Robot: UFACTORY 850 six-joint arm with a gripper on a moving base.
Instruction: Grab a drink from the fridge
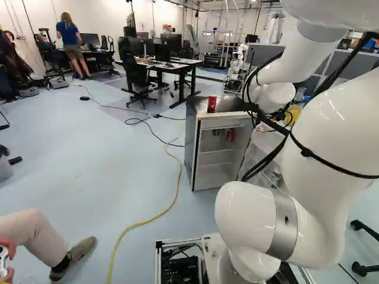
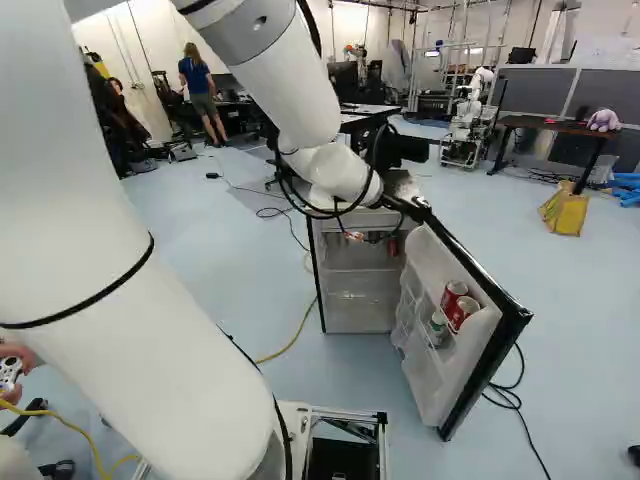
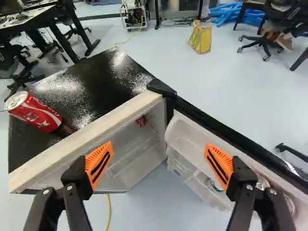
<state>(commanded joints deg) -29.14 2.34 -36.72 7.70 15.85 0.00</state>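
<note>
The black body of my gripper shows beyond the wrist in the right base view. In the wrist view my gripper stands open, its orange pads wide apart with nothing held, before the small fridge. A red can lies or stands on the fridge's black top, also seen as a red can. Inside the compartment part of another red can shows near the hinge side. The fridge door hangs wide; its shelf holds red cans and a greenish container.
A yellow cable runs along the floor left of the fridge. A seated person's leg reaches in at the left. Behind the fridge are desks, another robot and a yellow bag.
</note>
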